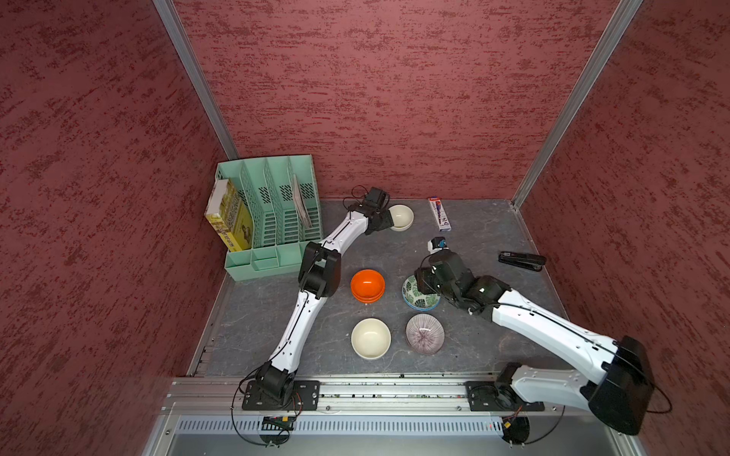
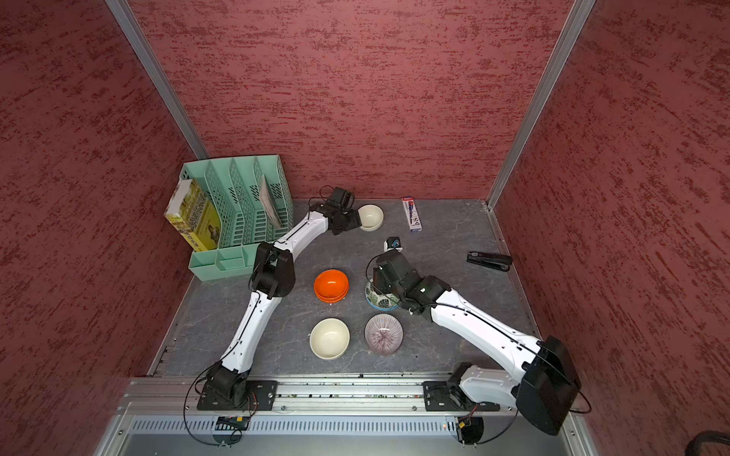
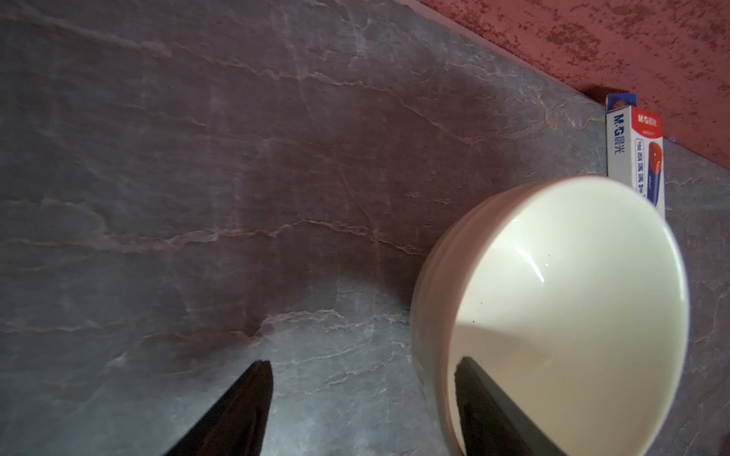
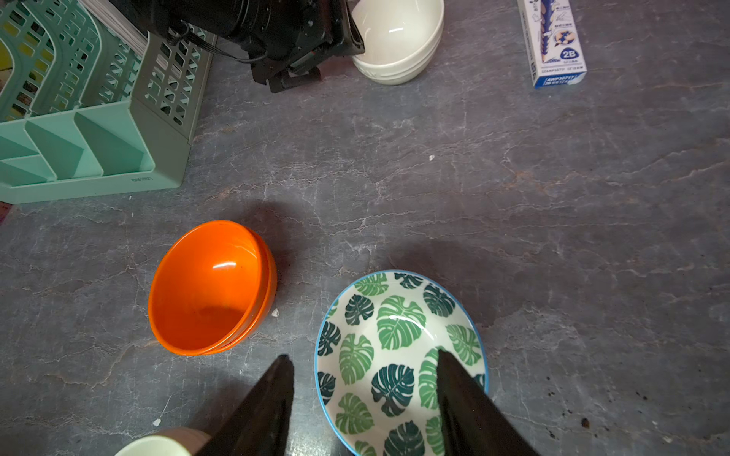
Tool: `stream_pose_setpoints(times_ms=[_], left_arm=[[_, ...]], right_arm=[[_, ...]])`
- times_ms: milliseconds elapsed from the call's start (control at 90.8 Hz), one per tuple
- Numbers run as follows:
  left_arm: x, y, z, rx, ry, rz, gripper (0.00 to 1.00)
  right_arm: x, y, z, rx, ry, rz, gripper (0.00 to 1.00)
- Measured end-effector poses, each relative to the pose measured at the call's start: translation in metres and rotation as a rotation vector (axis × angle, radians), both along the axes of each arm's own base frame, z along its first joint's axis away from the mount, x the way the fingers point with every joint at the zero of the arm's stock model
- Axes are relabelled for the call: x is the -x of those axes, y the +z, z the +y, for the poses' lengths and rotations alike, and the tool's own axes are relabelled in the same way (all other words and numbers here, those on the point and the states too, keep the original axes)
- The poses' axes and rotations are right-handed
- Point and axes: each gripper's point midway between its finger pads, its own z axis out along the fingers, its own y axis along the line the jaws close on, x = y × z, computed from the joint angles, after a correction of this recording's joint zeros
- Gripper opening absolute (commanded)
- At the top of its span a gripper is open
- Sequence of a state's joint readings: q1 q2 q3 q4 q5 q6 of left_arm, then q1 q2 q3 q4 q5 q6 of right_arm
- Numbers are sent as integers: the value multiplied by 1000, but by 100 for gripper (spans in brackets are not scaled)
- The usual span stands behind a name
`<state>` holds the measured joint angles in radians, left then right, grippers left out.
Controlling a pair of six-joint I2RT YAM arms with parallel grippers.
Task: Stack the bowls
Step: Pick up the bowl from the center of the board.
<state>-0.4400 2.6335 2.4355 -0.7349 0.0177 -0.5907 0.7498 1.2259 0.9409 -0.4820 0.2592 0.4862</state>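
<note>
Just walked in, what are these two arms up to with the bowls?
They are stacking bowls. The left gripper, open, straddles the rim of the far cream bowl. The right gripper, also open, hovers above the leaf-print bowl. Two orange bowls sit nested; a near cream bowl and a purple bowl wait in front.

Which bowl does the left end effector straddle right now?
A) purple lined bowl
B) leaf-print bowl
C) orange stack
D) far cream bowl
D: in the left wrist view the left end effector has one finger inside the far cream bowl, the other outside its wall, jaws apart.
</note>
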Motion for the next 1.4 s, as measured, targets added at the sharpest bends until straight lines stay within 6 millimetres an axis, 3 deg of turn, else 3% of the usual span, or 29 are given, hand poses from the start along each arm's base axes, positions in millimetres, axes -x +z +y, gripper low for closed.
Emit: stream_pose_setpoints(times_ms=[320, 904, 1036, 1300, 1399], left_arm=[[-1, 1, 2, 15, -6, 3, 52], [-9, -4, -19, 120, -42, -4, 34], [-10, -3, -23, 142, -41, -10, 23], [-13, 1, -26, 162, -47, -22, 17], [-12, 0, -25, 157, -43, -18, 8]], right_arm=[[2, -9, -2, 11, 1, 12, 60], [5, -12, -8, 26, -11, 13, 60], [5, -12, -9, 27, -16, 13, 60], [8, -13, -15, 38, -26, 14, 60], [8, -12, -15, 36, -29, 10, 60]])
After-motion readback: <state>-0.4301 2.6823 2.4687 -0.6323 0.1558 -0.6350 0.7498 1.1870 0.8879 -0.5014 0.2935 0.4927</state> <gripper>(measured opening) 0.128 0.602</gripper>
